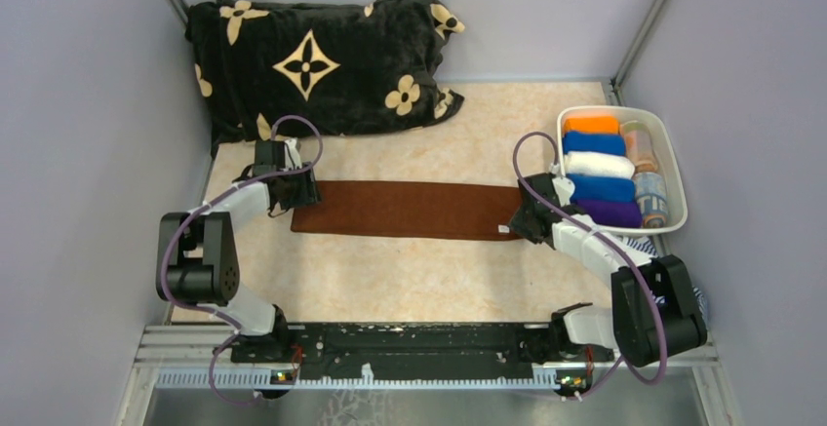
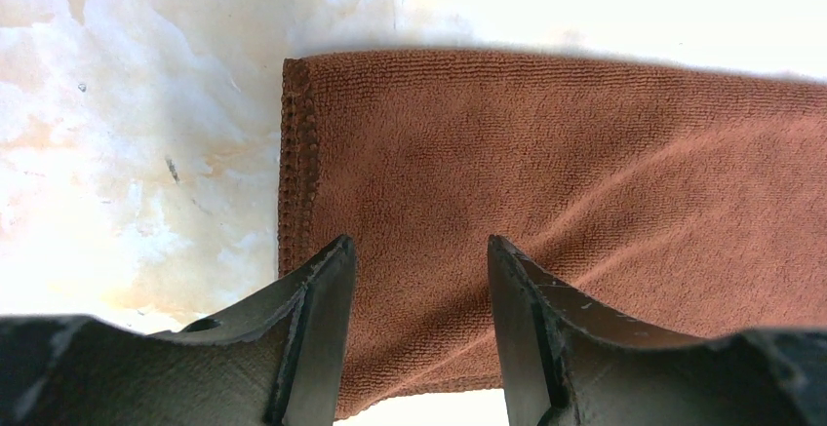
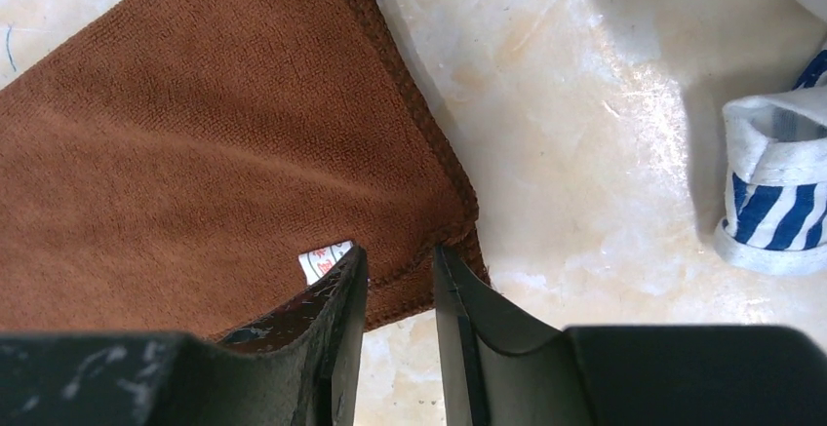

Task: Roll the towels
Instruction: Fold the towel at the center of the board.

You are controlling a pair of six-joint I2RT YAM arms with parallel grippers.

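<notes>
A plain brown towel lies folded into a long flat strip across the middle of the table. My left gripper stands open over its left end, and the cloth shows flat between the wide-apart fingers. At the right end my right gripper is low over the near corner. Its jaws are a narrow gap apart, with the hemmed corner and a small white label showing there. Several rolled towels, among them orange, white and purple, lie in a basket.
The white basket stands at the right edge. A navy-and-white striped cloth lies just right of my right gripper, near the basket. A big black blanket with beige flowers fills the back left. Grey walls close in both sides.
</notes>
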